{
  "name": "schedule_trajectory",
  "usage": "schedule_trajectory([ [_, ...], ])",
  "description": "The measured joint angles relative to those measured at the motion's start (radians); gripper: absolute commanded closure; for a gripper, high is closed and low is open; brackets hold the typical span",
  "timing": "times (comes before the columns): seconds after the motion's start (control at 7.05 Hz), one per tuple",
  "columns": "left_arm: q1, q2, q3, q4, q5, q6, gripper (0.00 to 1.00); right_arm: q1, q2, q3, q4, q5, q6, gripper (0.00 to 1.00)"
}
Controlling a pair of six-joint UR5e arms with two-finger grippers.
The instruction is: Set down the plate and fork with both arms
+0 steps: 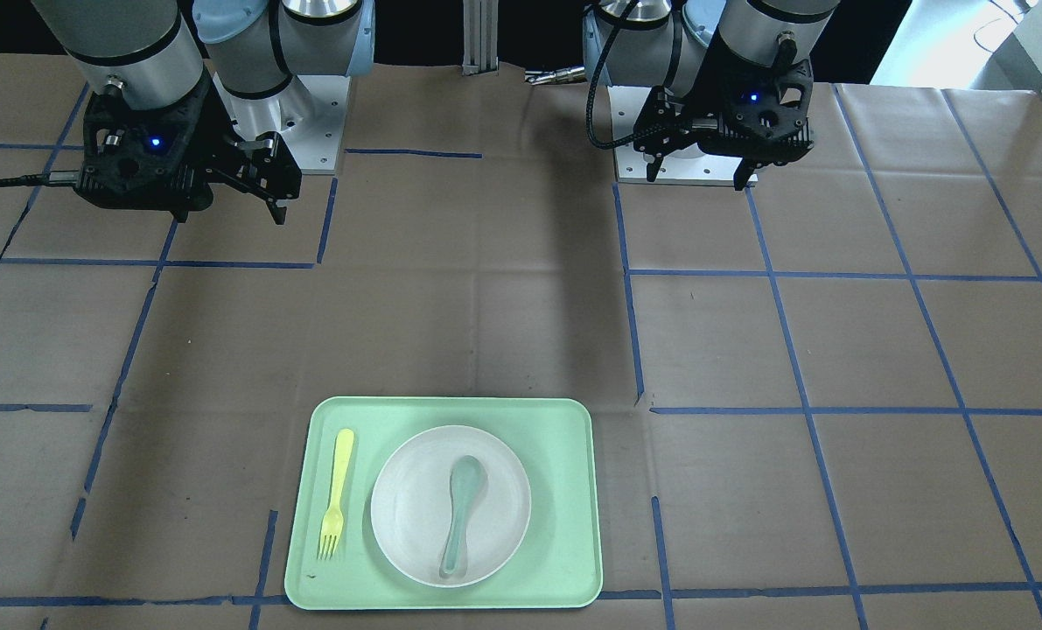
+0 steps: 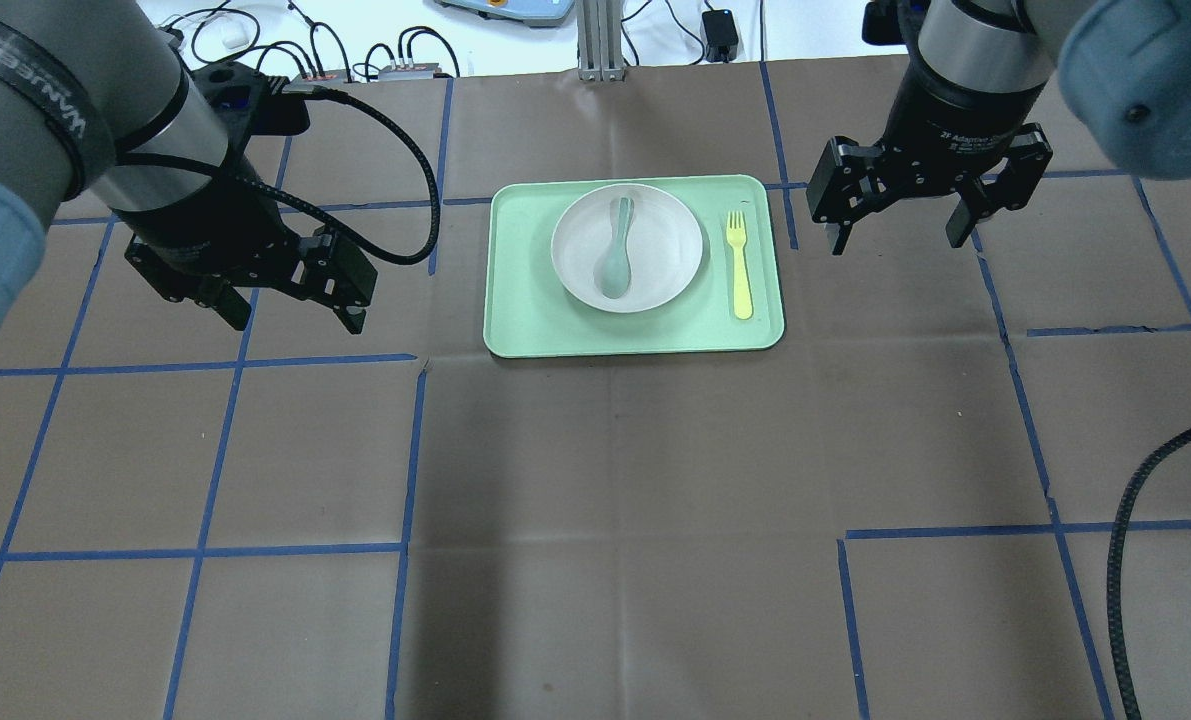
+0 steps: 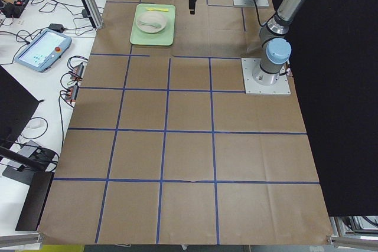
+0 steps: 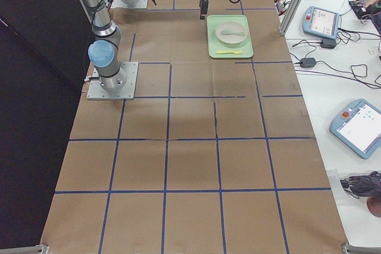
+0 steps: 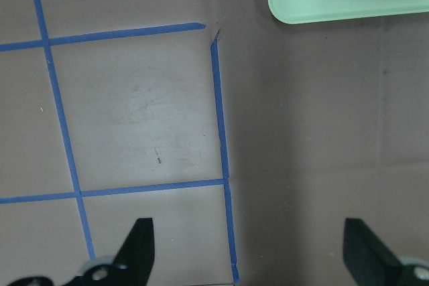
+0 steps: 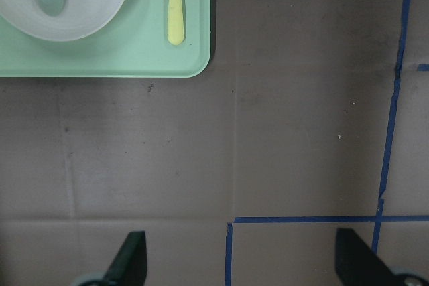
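1. The left gripper [image 2: 295, 315] hangs over the brown paper-covered table [image 2: 615, 500], on the robot's left of the tray. Its fingers [image 5: 139, 246] are spread wide apart. Its wrist camera shows mostly paper and blue tape [image 5: 220, 112] below them.
2. The right gripper [image 2: 897, 235] hangs over the table on the other side. Its fingers [image 6: 131, 256] are just as far apart, with bare paper under them.
3. In the overhead view the two grippers flank the tray, and both are well apart from it. In the front-facing view they appear up near the arm bases, so they sit high above the table.
4. A black cable [image 2: 410, 170] loops from the left wrist.
5. Further out, the pale green tray [image 2: 535, 325] lies flat near the middle of the table's far edge, with its long side across the robot's view.
6. The plate [image 2: 670, 250] rests on the tray, right way up, roughly central and a little towards the robot's left.
7. A grey-green spoon [image 2: 616, 255] lies in the plate. Its bowl is towards the robot and its handle points away.
8. The fork [image 2: 738, 265] lies flat on the tray just beside the plate, on the robot's right of it and not touching it. Its tines point away from the robot, and it is roughly parallel to the spoon.
9. Beyond the table edge stands a metal post [image 2: 595, 40].
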Motion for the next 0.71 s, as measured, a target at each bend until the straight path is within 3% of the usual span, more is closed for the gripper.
schedule_trajectory([
  [0.71,0.0,0.001,0.0,0.0,0.0,0.0,0.01,0.0,0.005,0.003,-0.039,-0.007,-0.005,0.0],
])
